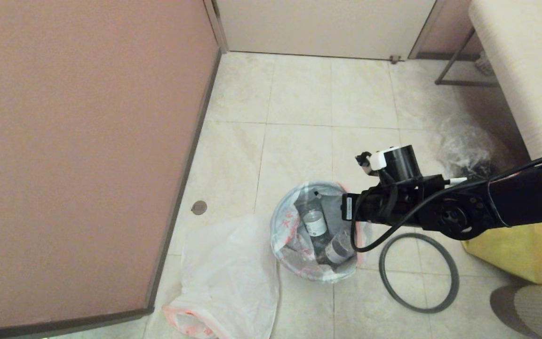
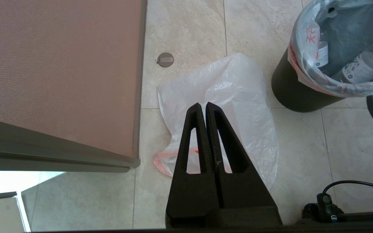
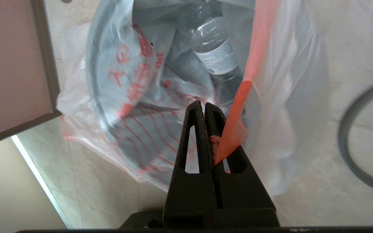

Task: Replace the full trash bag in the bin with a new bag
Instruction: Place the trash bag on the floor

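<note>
Head view: the bin, low centre of frame, is lined w/ the full trash bag (image 1: 294, 235), clear bottles (image 1: 315, 221) showing inside. Right arm (image 1: 440, 209) comes in from the right edge, its front end over the bin's right rim; the hand itself is hidden here. Grey hoop (image 1: 418, 271) lies flat on the floor (image 1: 299, 103) just right of the bin. New bag (image 1: 228, 278) lies limp at lower left of centre, beside the bin. Yellow bag (image 1: 525, 249) at right edge; clear bag w/ black stuff (image 1: 468, 150) above it.

Left wrist view: left hand (image 2: 203, 105) closed on nothing, fingers together, above the new bag (image 2: 238, 94) at frame centre. The bin (image 2: 293, 94) stands upper right, full bag's rim (image 2: 303, 55) folded over it.

Right wrist view: right hand (image 3: 202, 105) closed, gripping the pink-red rim strip (image 3: 235, 126) of the full trash bag (image 3: 134, 84) at frame centre; bottle (image 3: 215, 55) above it, hoop (image 3: 351, 142) at right edge.
</note>
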